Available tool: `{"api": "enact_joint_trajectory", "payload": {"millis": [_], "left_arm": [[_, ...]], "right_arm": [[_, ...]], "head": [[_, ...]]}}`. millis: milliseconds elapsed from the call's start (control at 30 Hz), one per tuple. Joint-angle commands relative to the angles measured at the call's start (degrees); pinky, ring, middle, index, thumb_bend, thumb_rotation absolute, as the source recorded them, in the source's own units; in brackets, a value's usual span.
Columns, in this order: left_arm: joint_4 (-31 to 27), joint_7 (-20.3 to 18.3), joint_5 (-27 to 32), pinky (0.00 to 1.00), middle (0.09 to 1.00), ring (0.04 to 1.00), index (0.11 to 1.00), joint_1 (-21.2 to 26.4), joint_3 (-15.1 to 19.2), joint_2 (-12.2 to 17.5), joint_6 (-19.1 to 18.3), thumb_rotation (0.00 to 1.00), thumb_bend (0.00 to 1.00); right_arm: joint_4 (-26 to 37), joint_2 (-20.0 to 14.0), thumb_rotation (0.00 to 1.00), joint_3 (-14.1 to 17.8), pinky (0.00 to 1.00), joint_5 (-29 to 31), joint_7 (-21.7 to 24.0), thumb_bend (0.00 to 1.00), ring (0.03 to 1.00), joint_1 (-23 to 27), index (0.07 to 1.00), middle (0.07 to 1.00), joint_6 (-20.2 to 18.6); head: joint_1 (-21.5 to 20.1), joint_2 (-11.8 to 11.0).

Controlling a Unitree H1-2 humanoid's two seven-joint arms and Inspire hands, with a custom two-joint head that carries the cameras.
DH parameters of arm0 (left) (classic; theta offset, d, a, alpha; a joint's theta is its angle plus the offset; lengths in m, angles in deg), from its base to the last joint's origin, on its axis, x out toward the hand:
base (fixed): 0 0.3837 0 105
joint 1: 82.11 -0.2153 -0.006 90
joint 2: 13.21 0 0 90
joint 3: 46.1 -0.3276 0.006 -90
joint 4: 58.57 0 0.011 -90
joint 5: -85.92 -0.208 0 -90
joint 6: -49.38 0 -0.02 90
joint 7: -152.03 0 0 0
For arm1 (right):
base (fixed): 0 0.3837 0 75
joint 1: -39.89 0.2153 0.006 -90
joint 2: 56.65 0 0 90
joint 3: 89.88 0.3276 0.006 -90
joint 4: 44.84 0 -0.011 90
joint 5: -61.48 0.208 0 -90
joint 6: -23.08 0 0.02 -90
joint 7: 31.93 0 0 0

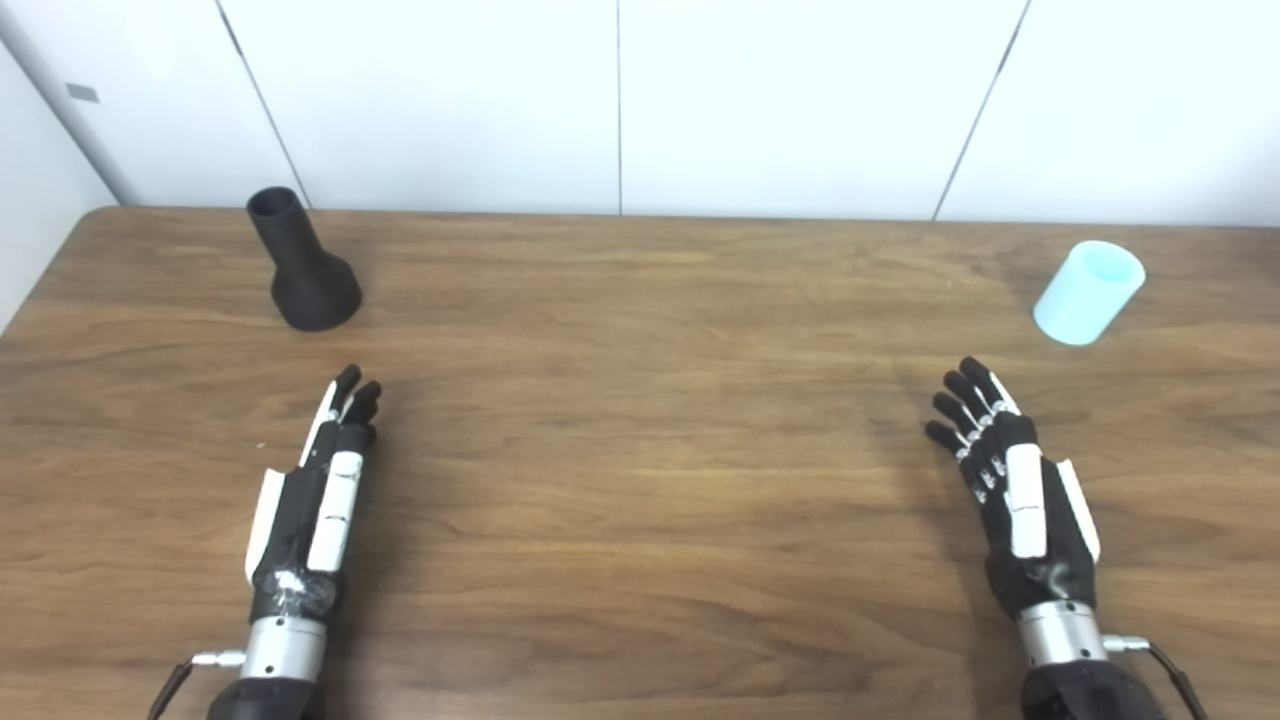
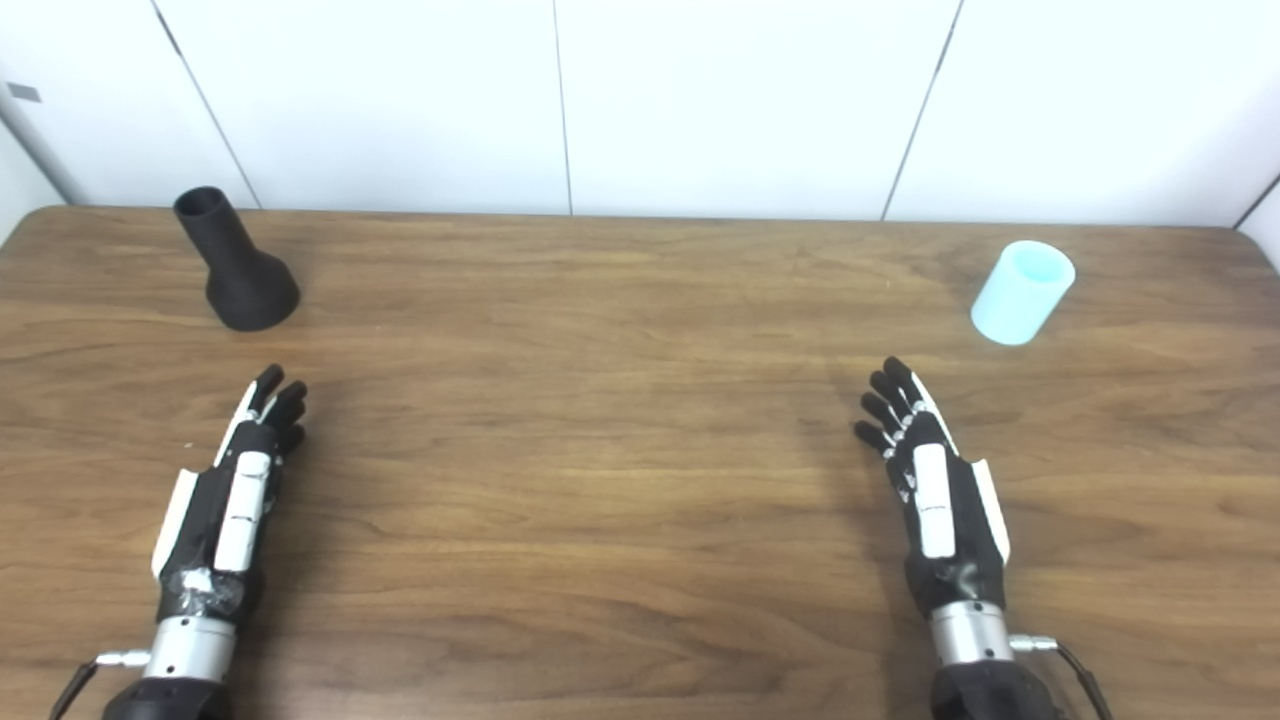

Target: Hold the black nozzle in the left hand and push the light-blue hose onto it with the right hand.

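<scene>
The black nozzle stands upright on its wide base at the far left of the wooden table, narrow neck up. A short light-blue hose piece, a stubby cylinder, stands at the far right. My left hand hovers low over the near left of the table, fingers stretched forward and holding nothing, well short of the nozzle. Over the near right, my right hand is open with fingers spread, a hand's length short of the hose.
White wall panels rise directly behind the table's far edge. The table's left edge runs close to the nozzle.
</scene>
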Motion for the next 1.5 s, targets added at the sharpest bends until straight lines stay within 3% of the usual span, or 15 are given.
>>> {"api": "enact_joint_trajectory", "payload": {"millis": [0, 267, 600, 767, 867, 1000, 1167, 1300, 1400, 1467], "left_arm": [[2.0, 0.3, -0.6, 0.95, 0.937, 0.962, 0.976, -0.7, -1.5, -2.0, -1.1, 0.80, 0.49], [3.6, 1.3, -1.8, 1.00, 0.948, 0.980, 0.987, -0.5, -3.9, -3.0, -0.1, 0.69, 0.48], [3.5, 5.2, -6.7, 1.00, 0.931, 0.965, 0.977, 0.0, -6.3, -5.0, -1.5, 0.48, 0.45], [4.8, 6.7, -7.4, 0.99, 0.932, 0.962, 0.973, 0.4, -6.4, -5.3, -0.1, 0.42, 0.49], [6.4, 9.6, -11.6, 0.94, 0.929, 0.941, 0.963, 1.1, -6.2, -4.7, 2.0, 0.33, 0.56], [7.8, 13.7, -15.5, 0.91, 0.925, 0.923, 0.961, 2.6, -4.5, -3.7, 4.2, 0.24, 0.69], [6.3, 16.1, -19.3, 0.89, 0.928, 0.928, 0.956, 5.4, -1.2, -1.2, 3.5, 0.14, 0.76], [4.4, 16.1, -19.0, 0.88, 0.912, 0.903, 0.949, 8.3, 2.3, 0.8, 1.5, 0.16, 0.78], [2.8, 14.9, -20.1, 0.90, 0.916, 0.906, 0.964, 11.2, 4.5, 3.5, -2.3, 0.22, 0.80], [2.1, 13.8, -20.2, 0.92, 0.929, 0.926, 0.970, 13.3, 5.3, 5.5, -5.2, 0.21, 0.82]], "right_arm": [[-4.8, -1.2, 1.00, 0.5, 0.90, 1.4, 1.4, 0.52, 0.935, -0.6, 0.932, 0.941, 3.4], [-8.4, -2.6, 1.00, 1.5, 0.95, 4.2, 3.3, 0.52, 0.956, 0.6, 0.952, 0.961, 4.8], [-10.3, -4.8, 1.00, 2.2, 0.96, 8.2, 6.3, 0.63, 0.973, 1.4, 0.966, 0.977, 4.6], [-11.0, -5.0, 1.00, 2.0, 0.89, 7.4, 6.0, 0.64, 0.942, 1.6, 0.937, 0.953, 5.0], [-11.9, -4.9, 1.00, 2.0, 0.86, 6.8, 5.8, 0.65, 0.931, 1.9, 0.933, 0.945, 5.6], [-12.9, -4.8, 1.00, 1.8, 0.86, 6.2, 5.6, 0.66, 0.933, 2.3, 0.937, 0.944, 6.3], [-13.9, -4.5, 1.00, 2.2, 0.86, 6.9, 5.8, 0.67, 0.934, 2.7, 0.934, 0.944, 6.8], [-14.2, -4.5, 1.00, 2.1, 0.87, 6.6, 5.8, 0.69, 0.939, 2.8, 0.939, 0.949, 7.2], [-14.2, -4.4, 1.00, 2.0, 0.87, 6.5, 5.7, 0.69, 0.937, 2.8, 0.939, 0.947, 7.3], [-14.1, -4.3, 1.00, 2.1, 0.85, 6.4, 5.6, 0.70, 0.929, 2.9, 0.934, 0.940, 7.3]], "head": [[1.3, -1.0], [7.0, -3.8], [8.5, -3.9], [8.5, -4.2], [8.5, -4.5], [8.8, -4.8], [8.4, -4.9], [8.4, -4.8], [8.4, -4.6], [8.4, -4.6]]}}
